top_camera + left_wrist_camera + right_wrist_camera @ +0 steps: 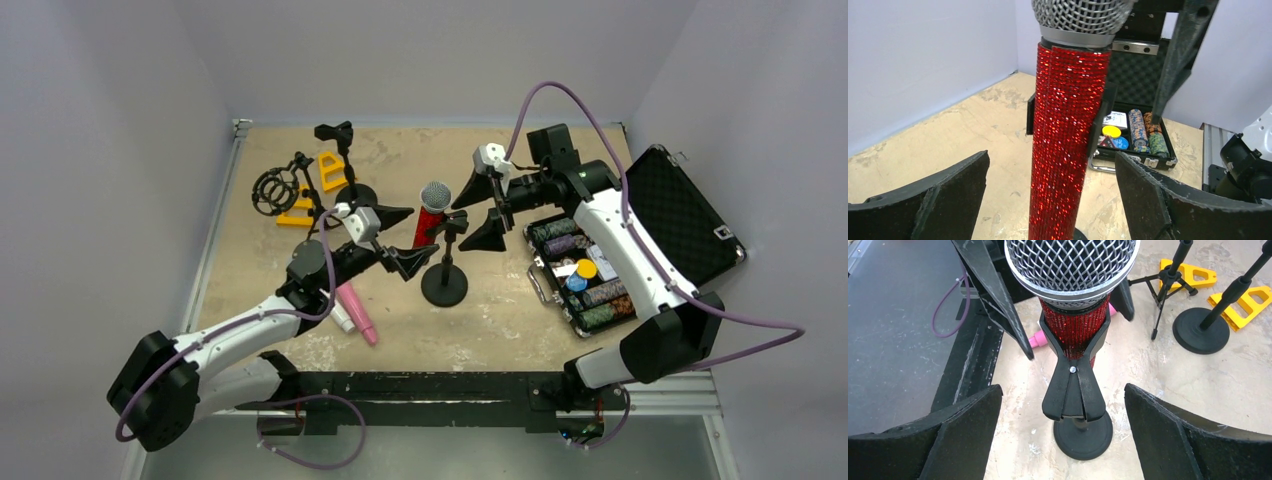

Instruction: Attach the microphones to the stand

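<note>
The glittery red microphone [432, 212] stands upright in the middle of the bench [500, 325], held in the spring clip [1074, 385] of the round-based stand [444, 286]. The left gripper [403, 238] sits just to its left and the right gripper [480, 211] just to its right. Both are spread wide, with nothing between the fingers but the microphone, which neither touches as far as I can see.

To my eye, that 1 is done and the other 2 are what count now. The pink microphone [358, 314] lies flat on the bench, close under the left arm's forearm. Its long axis runs from the far side towards the near edge, angled slightly right. It is nearer the bench front than the left gripper, and well apart from the right one. I'd say the left arm is the nearer.

The white microphone [341, 318] lies just beside the pink one, mostly covered by that forearm, so I can't make out its ends. A second round-based stand [353, 193] waits further back. Its clip is free.
</note>
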Robot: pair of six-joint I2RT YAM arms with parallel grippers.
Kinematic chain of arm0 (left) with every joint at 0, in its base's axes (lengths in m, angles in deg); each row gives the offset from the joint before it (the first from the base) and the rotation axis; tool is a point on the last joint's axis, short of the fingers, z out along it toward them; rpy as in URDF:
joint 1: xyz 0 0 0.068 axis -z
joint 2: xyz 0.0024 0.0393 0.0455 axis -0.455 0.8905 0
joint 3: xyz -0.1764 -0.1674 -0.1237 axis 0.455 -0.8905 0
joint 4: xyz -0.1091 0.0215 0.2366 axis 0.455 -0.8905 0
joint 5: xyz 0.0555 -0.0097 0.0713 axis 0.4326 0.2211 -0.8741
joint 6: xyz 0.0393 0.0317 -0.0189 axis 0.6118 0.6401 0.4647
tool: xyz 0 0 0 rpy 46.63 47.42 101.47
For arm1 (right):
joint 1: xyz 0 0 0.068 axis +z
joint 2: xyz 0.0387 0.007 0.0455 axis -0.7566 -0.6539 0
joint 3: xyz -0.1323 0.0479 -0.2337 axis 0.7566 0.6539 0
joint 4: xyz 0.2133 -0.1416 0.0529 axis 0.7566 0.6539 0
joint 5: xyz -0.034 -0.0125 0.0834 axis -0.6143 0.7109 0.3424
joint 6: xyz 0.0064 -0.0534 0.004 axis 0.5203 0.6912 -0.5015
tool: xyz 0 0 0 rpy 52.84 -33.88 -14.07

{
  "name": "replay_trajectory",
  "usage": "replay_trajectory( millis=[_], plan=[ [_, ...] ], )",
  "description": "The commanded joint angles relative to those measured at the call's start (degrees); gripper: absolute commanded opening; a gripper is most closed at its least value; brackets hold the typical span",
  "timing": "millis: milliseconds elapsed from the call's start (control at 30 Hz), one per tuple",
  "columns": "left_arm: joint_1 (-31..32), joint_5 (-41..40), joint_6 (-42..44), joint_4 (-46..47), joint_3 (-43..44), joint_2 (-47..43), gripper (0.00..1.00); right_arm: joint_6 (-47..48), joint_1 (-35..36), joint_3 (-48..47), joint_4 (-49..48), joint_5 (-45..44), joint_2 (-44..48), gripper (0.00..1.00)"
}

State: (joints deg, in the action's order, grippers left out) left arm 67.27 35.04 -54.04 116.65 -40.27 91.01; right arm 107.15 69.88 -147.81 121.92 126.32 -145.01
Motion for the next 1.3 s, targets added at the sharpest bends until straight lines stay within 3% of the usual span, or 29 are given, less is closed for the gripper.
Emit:
replay_trajectory(
  millis=[0,200,433,733,1000,1267],
  plan=[
    [-0.12,-0.72,2.39,-4.27,-2.57,-6.35,0.99,0.75,-0.6,0.23,-0.28,1.21,2.59,0.96],
    [-0.22,-3.42,3.21,-18.37,-2.56,-16.33,0.99,1.62,-1.43,0.25,0.26,1.37,3.51,0.97],
    [-0.47,-13.13,3.07,-38.58,2.41,-28.55,0.99,1.47,-6.2,4.19,-2.28,4.38,7.43,0.98],
    [-0.55,-17.78,15.8,-65.8,11.16,-36.02,0.99,-1.96,-9.85,17.82,-13.97,5.08,14.7,0.99],
    [-0.57,-20.97,19.14,-70.81,7.34,-36.61,0.99,-3.71,-12.41,27.51,-21.7,10.73,19.31,0.99],
    [-0.56,-23.81,21.03,-73.31,6.52,-36.89,0.99,-5.75,-12.91,33.48,-28.04,9.41,19.57,0.99]
  ],
)
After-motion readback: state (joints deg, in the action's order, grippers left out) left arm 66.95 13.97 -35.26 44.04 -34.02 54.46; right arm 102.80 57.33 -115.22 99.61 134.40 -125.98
